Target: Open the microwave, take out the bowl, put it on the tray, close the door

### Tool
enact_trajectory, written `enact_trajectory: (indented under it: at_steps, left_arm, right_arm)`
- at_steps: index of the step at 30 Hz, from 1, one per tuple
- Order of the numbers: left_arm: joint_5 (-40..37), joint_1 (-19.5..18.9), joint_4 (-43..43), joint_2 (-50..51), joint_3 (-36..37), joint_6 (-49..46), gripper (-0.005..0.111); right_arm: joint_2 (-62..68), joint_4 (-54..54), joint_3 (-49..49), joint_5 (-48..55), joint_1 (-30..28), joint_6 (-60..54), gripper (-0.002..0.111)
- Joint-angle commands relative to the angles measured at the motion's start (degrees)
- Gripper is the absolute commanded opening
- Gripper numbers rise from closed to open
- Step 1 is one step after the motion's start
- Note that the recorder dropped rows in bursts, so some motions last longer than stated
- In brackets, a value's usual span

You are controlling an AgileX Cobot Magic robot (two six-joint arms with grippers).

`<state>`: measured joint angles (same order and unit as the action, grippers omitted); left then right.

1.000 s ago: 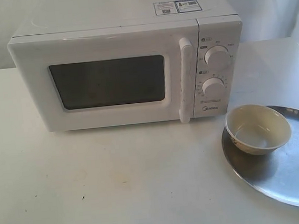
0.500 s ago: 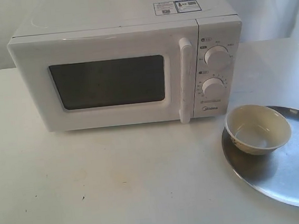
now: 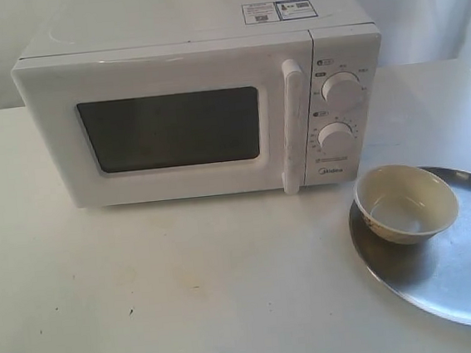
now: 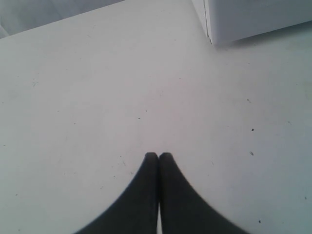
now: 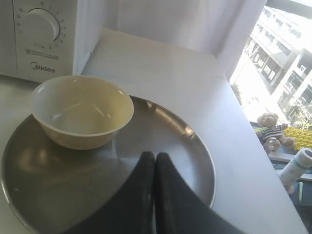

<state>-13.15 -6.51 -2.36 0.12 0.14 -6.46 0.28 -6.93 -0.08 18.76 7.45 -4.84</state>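
Sitting on the tray (image 3: 470, 275), close to its rim on the microwave's side, the bowl (image 3: 407, 203) is upright and looks empty. The microwave (image 3: 191, 64) stands behind it on the surface (image 3: 188, 289) with the door (image 3: 173, 131) shut flush, so the task reads as finished from how things lie.

The bowl looks small, light and stiff, with a thin wall and a smooth, glossy inside. Whether it is ceramic or hard plastic I cannot tell, so I would treat it as breakable. Its curved outer side offers little purchase and would likely slip. The sounder hold is a pinch across the rim, one pad inside and one outside, on the side facing away from the microwave, where there is room to come in.

The tray is thin polished metal and would probably skate on the surface if nudged, so any lift of the bowl should go straight up.

The door is rigid and hinged on the side away from the dials (image 3: 341, 89). Its vertical bar handle (image 3: 291, 125) is the place to hook or grip, and the latch may resist at first.

Both sets of jaws are closed on nothing. The left arm's dark fingertips (image 4: 148, 168) meet over bare surface near a microwave corner, and the right arm's fingertips (image 5: 146, 168) meet above the tray, just beside the bowl.
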Motion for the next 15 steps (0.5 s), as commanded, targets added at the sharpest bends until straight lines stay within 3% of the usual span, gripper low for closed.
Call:
enact_trajectory:
  at_steps: [1, 15]
  left_arm:
    - [-0.1, 0.3, 0.5, -0.1, -0.1, 0.2, 0.000]
    - [-0.1, 0.3, 0.5, -0.1, -0.1, 0.2, 0.000]
  right_arm:
    - [-0.3, -0.6, 0.1, -0.4, -0.6, 4.1, 0.000]
    - [-0.3, -0.7, 0.1, -0.4, -0.6, 3.2, 0.000]
